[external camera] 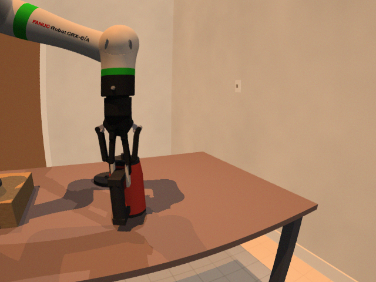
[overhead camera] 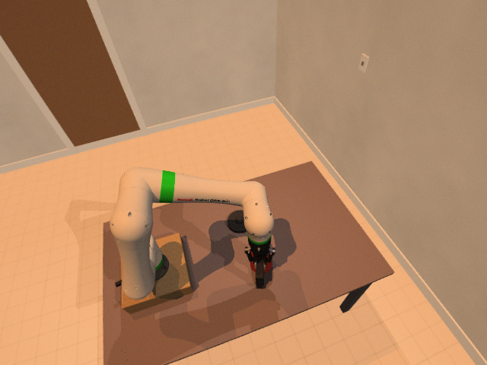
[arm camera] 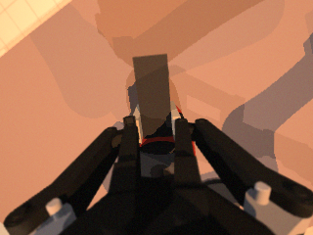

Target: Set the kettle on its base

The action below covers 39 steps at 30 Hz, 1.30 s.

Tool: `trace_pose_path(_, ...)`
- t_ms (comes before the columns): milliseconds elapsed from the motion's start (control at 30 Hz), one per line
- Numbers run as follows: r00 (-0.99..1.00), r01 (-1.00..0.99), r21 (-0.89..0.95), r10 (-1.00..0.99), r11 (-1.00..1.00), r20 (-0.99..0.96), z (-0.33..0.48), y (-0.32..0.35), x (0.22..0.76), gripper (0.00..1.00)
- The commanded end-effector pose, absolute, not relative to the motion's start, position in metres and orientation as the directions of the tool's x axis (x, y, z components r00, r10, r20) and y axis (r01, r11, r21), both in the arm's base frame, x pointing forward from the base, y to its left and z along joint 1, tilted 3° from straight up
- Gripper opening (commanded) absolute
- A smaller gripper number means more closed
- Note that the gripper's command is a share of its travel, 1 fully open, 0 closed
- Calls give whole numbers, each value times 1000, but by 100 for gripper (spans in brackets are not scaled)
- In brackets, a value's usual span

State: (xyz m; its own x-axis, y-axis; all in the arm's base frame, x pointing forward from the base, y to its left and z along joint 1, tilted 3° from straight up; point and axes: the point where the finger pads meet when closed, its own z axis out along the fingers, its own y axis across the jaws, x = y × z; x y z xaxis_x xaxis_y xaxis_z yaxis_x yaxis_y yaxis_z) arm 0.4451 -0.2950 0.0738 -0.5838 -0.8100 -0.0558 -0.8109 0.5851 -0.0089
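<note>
The red kettle (external camera: 133, 189) stands upright on the table, with its dark handle (external camera: 117, 197) toward the camera in the exterior view. It also shows in the top view (overhead camera: 260, 273) and in the wrist view (arm camera: 156, 134). My gripper (external camera: 120, 174) comes straight down from above and is shut on the top of the kettle by the handle (arm camera: 153, 88). The round dark base (overhead camera: 237, 220) lies on the table behind the kettle, partly hidden by my arm; it also shows in the exterior view (external camera: 101, 179). The kettle is apart from the base.
A wooden block (overhead camera: 157, 271) carries my arm's foot at the table's left side. The table's front edge (external camera: 212, 245) runs near the kettle. Walls stand behind and to the right of the table.
</note>
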Motion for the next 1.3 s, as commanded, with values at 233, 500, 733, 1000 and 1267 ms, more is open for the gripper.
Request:
trace_pose_path(233, -584, -811, -9, -810, 585, -56, 74, -295, 445, 0)
trace_pose_path(500, -584, -811, -9, -810, 585, -56, 74, -295, 445, 0)
trace_pose_path(733, -584, -811, -9, -810, 585, -56, 74, -295, 445, 0)
trace_pose_path(1000, -584, -811, -9, -810, 585, -56, 74, -295, 445, 0)
trace_pose_path(1267, -584, -811, -9, -810, 585, -56, 78, -295, 445, 0)
